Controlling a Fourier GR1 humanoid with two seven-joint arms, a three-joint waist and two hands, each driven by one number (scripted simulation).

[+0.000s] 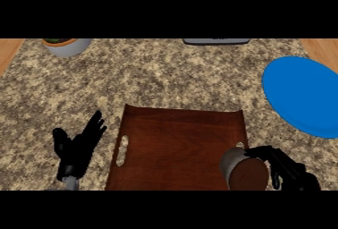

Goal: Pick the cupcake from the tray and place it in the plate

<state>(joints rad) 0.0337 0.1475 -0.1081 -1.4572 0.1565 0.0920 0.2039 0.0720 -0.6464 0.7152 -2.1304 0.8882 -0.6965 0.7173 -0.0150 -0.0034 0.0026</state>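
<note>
Head view, and we're at the grasp: the right hand (pixel 285 169) is curled round the cupcake (pixel 241 172), fingers wrapped over its far side, down at the near right corner of the wooden tray (pixel 178 134). The cupcake sits tipped, grey wrapper pointing up the tray and brown top towards us, and whether it is off the tray's surface yet is hard to tell from this angle. So I'd call this the pick, with the carry not yet begun. The blue plate (pixel 300 89) waits on the speckled counter (pixel 165 76), off to the right and further away than the tray, well apart from the cupcake. What comes next, by my reading, is a lift clear of the tray's edge, then a swing forward and right over the plate, righting the cupcake before setting it down. The left hand (pixel 78 150) rests open, fingers up, just left of the tray.
</note>
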